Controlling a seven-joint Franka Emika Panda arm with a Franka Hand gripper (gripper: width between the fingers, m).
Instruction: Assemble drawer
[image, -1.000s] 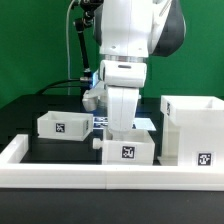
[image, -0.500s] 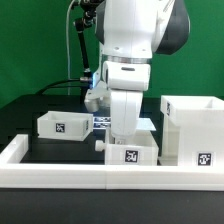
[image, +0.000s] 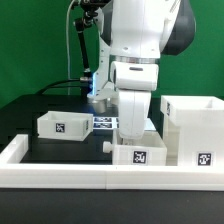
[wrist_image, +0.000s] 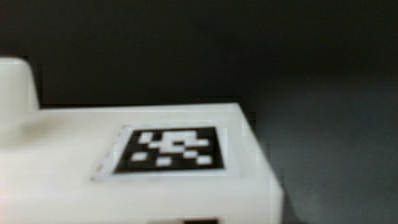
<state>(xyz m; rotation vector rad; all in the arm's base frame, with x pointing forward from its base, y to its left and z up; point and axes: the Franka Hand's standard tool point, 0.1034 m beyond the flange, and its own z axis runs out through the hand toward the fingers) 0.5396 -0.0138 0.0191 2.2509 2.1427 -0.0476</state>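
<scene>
On the table (image: 28, 112) the tall casing (image: 195, 130) stands at the exterior view's right, a tagged tray (image: 138, 153) just beside it: keep that tray square while easing it closer, though whether the fingers (image: 132, 138) above grip it I cannot tell.

The end effector (image: 134, 138) sits low on the tray (image: 140, 153), so I have no drop straight beneath it. Toward the exterior view's right of the end effector the tall casing (image: 190, 125) stands hard by that tray. I cannot tell whether they touch, and I see no lane there at table height. The air above the casing's open top is free. On the camera side of the end effector the border rail (image: 60, 165) runs just past the tray and walls off that edge. Toward the exterior view's left lies bare table (image: 85, 147), then the second tray (image: 62, 125) well apart — my widest lane. Behind the end effector lies the marker board (image: 103, 122) — flat and low.
</scene>
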